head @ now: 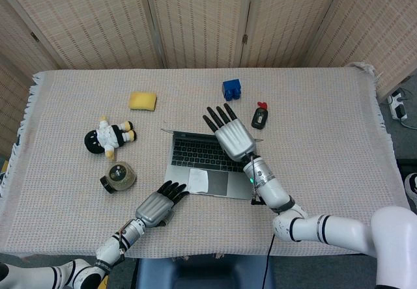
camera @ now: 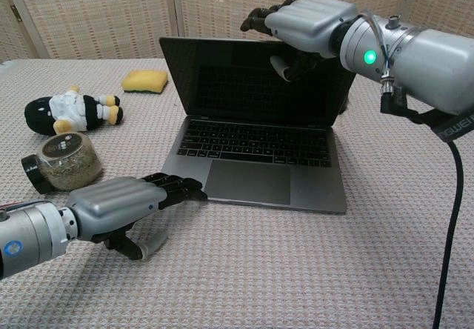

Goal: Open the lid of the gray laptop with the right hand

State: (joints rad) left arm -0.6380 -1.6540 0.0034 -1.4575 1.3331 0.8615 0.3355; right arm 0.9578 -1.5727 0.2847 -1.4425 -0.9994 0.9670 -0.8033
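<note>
- Hiding behind the raised dark screen in the chest view: the blue toy block (head: 231, 89) and the small black-and-red device (head: 260, 116), both plain only from the head camera, far side of the cloth-covered table (head: 326, 139).
- Cut off at the lower left edge: the left arm, sleeve running out of frame in both views.
- Hard to judge from above: the lid itself, seen nearly edge-on as a thin line.
- Open now, the gray slim metal laptop (camera: 259, 162), mid-table, lid standing about upright, screen black, keyboard and trackpad bare.
- Gripping the lid's top edge, the silver right hand (camera: 300, 29): fingers draped over the top, thumb (camera: 280, 65) on the screen face.
- Resting on the cloth just before the laptop's near-left corner, the silver left hand (camera: 122, 204): palm down, dark fingers stretched flat, tips right at the base edge, holding nothing.
- Off to the left: black-and-white plush doll (camera: 70, 111), round clear jar with a black lid (camera: 65, 162), yellow sponge (camera: 144, 81) further back.
</note>
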